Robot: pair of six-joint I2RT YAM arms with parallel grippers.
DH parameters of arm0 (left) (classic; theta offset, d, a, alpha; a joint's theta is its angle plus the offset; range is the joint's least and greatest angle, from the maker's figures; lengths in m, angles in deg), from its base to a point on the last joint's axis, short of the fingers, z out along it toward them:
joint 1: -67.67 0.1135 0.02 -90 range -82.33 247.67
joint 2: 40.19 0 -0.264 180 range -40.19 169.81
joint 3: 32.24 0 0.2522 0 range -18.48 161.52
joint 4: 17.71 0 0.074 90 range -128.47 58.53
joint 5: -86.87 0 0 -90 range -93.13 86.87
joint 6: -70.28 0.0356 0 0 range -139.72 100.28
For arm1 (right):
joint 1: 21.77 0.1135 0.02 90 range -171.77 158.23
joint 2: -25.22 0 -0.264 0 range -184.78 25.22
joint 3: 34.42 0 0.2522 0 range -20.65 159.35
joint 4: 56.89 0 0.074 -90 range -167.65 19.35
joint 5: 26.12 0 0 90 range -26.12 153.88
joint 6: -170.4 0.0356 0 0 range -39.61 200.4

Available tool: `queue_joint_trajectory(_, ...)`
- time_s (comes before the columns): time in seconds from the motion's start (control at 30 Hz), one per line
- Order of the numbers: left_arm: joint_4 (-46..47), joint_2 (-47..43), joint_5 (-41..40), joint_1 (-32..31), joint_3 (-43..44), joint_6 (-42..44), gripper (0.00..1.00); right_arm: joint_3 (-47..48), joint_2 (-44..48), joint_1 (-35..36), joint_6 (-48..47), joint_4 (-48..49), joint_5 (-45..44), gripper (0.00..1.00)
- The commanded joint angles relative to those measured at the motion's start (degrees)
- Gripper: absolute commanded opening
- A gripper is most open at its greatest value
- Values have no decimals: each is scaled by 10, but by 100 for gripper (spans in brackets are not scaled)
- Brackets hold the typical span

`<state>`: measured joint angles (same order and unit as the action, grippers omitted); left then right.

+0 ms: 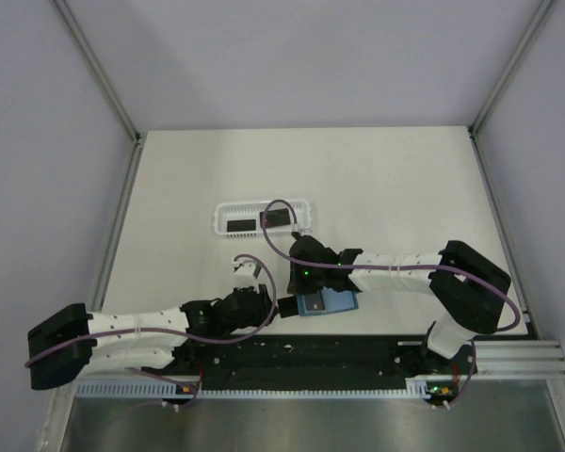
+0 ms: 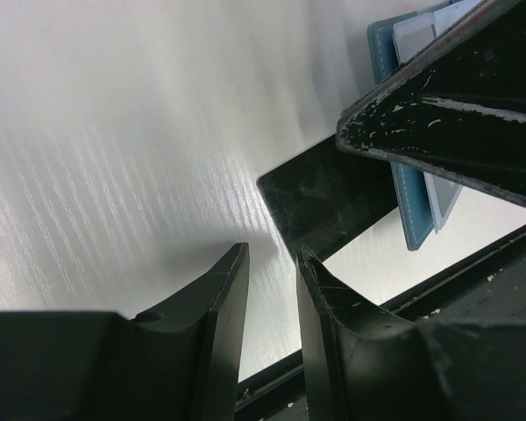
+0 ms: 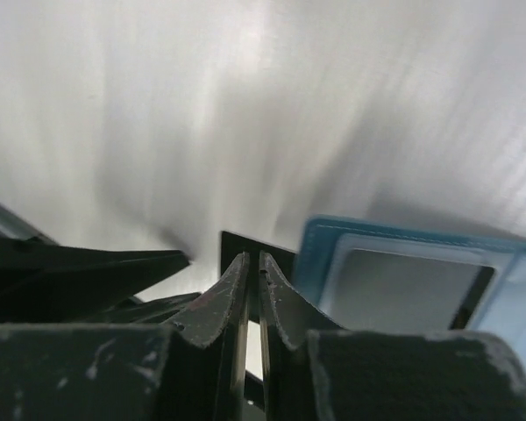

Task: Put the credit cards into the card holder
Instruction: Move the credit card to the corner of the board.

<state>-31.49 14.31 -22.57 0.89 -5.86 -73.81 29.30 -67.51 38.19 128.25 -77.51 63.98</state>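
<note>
One black credit card (image 3: 232,244) lies flat below the tips of my right gripper (image 3: 253,254), which is shut above it just left of the open teal card holder (image 3: 320,254). In the left wrist view the same card (image 2: 320,197) reaches out from under the right gripper's fingers (image 2: 447,114), next to the card holder (image 2: 412,206). My left gripper (image 2: 273,248) is open with only table between its fingers; its right tip is close to the card's near edge. From above, the two grippers (image 1: 268,299) (image 1: 295,285) meet beside the card holder (image 1: 331,303).
A long white basket tray (image 1: 262,201) lies behind the grippers with two more black cards (image 1: 240,225) (image 1: 276,218) in it. The black base rail (image 1: 339,363) runs along the near edge, right in front of the card holder. A small white part sits on the left gripper.
</note>
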Motion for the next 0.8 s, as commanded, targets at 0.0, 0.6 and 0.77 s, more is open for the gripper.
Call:
queue_joint_trajectory(0.0, -25, 7, -8, 2, -12, 2, 35, 38, -12, 6, 18, -97, -83, 8)
queue_joint_trajectory(0.6, -10, 34, -2, 2, -1, 10, 34, 38, -15, 6, 2, -173, -136, 14)
queue_joint_trajectory(0.77, -6, 39, -1, 2, 1, 11, 34, 25, -13, 5, -7, -132, -131, 24)
